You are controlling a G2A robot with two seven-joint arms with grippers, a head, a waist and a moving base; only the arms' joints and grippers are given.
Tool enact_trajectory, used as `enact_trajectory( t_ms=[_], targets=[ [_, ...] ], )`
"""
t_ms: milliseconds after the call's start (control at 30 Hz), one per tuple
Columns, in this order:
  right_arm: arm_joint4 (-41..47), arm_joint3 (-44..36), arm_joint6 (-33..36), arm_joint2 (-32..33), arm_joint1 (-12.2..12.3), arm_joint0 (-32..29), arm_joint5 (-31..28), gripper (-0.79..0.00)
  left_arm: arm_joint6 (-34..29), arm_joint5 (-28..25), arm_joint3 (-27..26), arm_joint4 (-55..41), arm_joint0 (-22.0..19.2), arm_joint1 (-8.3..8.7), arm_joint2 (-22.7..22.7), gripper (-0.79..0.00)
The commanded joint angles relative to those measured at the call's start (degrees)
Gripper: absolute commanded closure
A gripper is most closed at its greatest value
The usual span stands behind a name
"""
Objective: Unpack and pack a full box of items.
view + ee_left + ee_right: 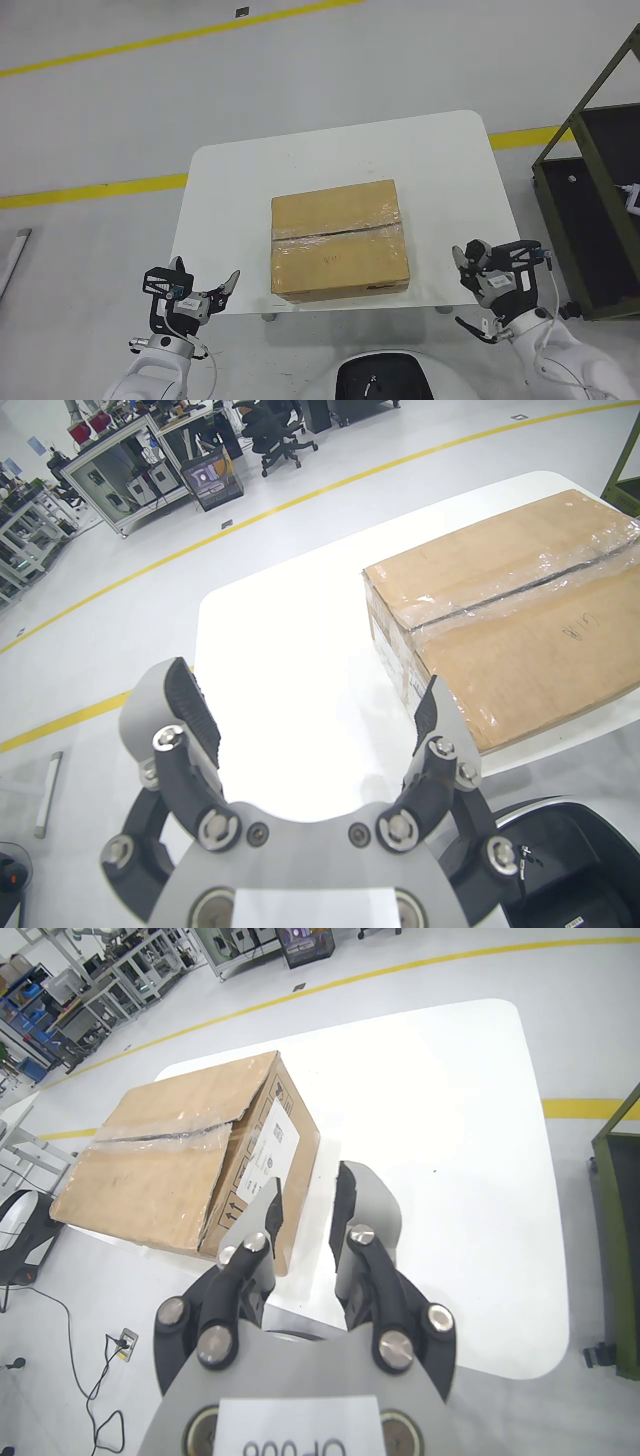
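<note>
A brown cardboard box lies closed on the white table, its top seam covered with clear tape. In the left wrist view the box is beyond my left gripper, which hangs open off the table's near left corner with nothing in it. My right gripper is open and empty too, at the near right corner. From the right wrist view the box shows a torn end flap and a white label.
A dark green metal cart stands just right of the table. Yellow floor lines run behind. The table's far third is bare white surface. Workbenches and chairs stand far off in the room.
</note>
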Motion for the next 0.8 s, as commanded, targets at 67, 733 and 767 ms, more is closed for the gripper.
enact_trajectory(
  t_ms=[67, 733, 767],
  targets=[
    [-0.5, 0.7, -0.4, 0.1, 0.0, 0.8, 0.7, 0.0, 0.0, 0.0, 0.0, 0.0, 0.0, 0.0, 0.0, -0.785],
    [2.1, 15.0, 2.3, -10.2, -0.7, 13.5, 1.6, 0.0, 0.0, 0.0, 0.0, 0.0, 0.0, 0.0, 0.0, -0.785],
    [2.3, 15.5, 2.6, -10.6, -0.7, 13.6, 1.2, 0.0, 0.0, 0.0, 0.0, 0.0, 0.0, 0.0, 0.0, -0.785]
  ],
)
